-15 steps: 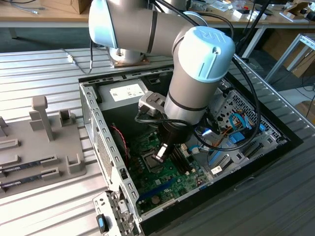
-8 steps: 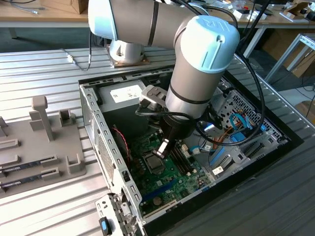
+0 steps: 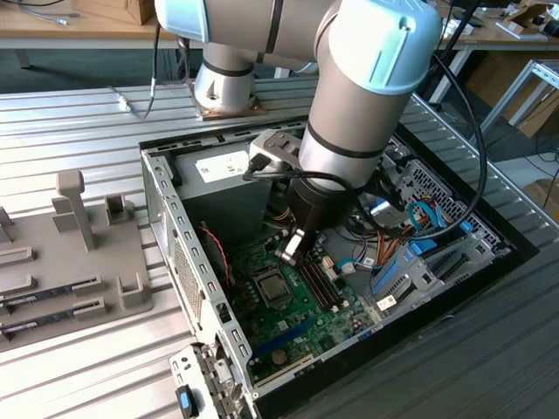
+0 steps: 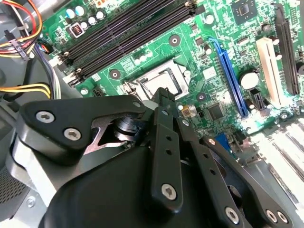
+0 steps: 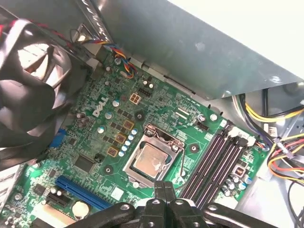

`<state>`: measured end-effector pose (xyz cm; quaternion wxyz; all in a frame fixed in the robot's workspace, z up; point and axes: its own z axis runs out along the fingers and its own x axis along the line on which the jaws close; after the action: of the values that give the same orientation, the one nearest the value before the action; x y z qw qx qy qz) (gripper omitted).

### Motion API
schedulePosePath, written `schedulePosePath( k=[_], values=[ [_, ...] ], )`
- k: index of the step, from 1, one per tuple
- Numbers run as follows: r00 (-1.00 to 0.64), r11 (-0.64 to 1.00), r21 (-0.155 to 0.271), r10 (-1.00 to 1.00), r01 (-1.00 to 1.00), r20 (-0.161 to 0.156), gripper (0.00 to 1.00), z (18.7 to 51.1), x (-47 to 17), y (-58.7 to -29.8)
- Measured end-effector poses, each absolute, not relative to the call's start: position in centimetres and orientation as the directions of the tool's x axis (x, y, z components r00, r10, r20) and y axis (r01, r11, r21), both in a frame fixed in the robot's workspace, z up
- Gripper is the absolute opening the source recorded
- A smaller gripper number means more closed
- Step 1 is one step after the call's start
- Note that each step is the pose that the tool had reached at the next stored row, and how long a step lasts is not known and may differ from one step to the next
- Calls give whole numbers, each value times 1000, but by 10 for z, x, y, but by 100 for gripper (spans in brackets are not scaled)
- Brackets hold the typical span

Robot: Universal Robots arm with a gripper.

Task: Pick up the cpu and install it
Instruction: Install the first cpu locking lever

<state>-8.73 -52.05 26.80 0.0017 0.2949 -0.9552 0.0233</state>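
The cpu (image 5: 151, 161), a silvery square chip, lies flat in its socket on the green motherboard (image 3: 293, 327), with a metal frame and a thin lever around it. In the exterior view the cpu (image 3: 271, 287) sits low in the open computer case. My gripper (image 3: 291, 250) hangs just above the board, between the socket and the black memory slots. In both wrist views the black fingers meet with nothing between them: gripper (image 5: 164, 186) at the socket's edge, gripper (image 4: 164, 93) in front of the cpu (image 4: 166, 80).
Black memory slots (image 5: 213, 161) run beside the socket. A black fan (image 5: 28, 85) and a grey metal box (image 3: 218, 170) stand over the board's far side. Coloured cables (image 3: 419, 218) fill the case's right in the exterior view. A grey fixture (image 3: 79, 253) lies left.
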Motion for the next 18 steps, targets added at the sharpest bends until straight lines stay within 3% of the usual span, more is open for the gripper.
schedulePosePath(
  k=[5, 8, 18],
  values=[
    [-826, 825, -41, -563, -564, 20, 11, 277, -85, -520],
    [-825, 825, -27, -564, -565, 42, 11, 277, -74, -517],
    [-785, 785, -25, -618, -620, 52, 11, 265, -67, -505]
  ],
)
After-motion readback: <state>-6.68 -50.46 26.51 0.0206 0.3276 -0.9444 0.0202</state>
